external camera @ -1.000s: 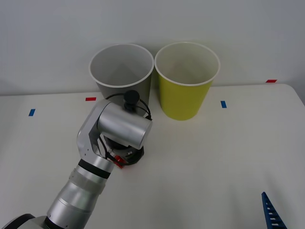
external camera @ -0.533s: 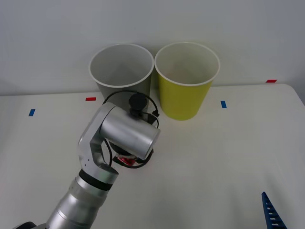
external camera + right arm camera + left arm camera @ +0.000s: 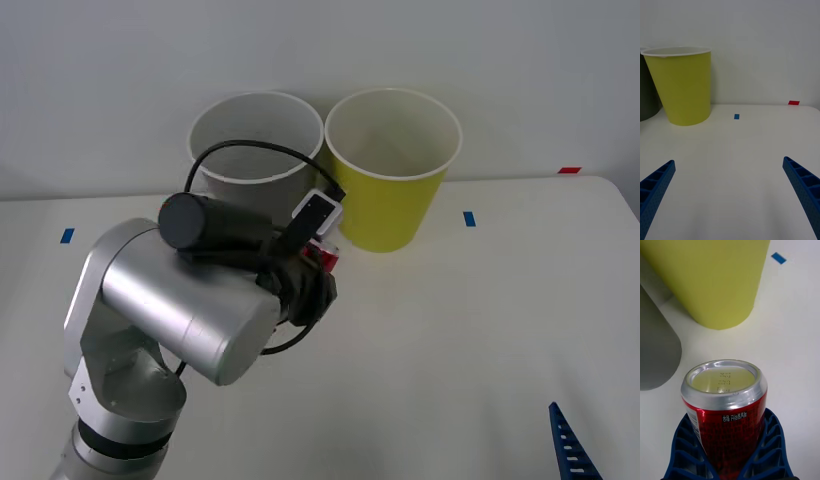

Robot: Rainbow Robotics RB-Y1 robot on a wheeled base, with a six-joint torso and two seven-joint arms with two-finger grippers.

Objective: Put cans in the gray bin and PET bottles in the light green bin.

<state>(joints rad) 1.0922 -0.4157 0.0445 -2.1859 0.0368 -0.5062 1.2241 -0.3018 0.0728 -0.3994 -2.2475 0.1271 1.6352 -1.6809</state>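
My left gripper (image 3: pixel 728 437) is shut on the small red can (image 3: pixel 728 410); its blue fingers (image 3: pixel 773 442) wrap both sides, and the can's silver end faces the camera. In the front view the can (image 3: pixel 326 256) peeks out past the left wrist, held above the table just in front of the gap between the two bins. The gray bin (image 3: pixel 250 140) stands at the back left and the light green bin (image 3: pixel 385 205) beside it on the right, both upright. My right gripper (image 3: pixel 730 198) is open and empty well above the table at the near right, facing the light green bin (image 3: pixel 685 90).
Small blue tape marks (image 3: pixel 469 218) and red ones (image 3: pixel 569 170) lie on the white table (image 3: pixel 480 320). A wall rises right behind the bins. The bulky left arm (image 3: pixel 170 310) covers the near-left table. Open room lies to the right of the bins.
The left arm has risen from the table with the can and swung it up and toward the bins. The bins and the right gripper have stayed put.
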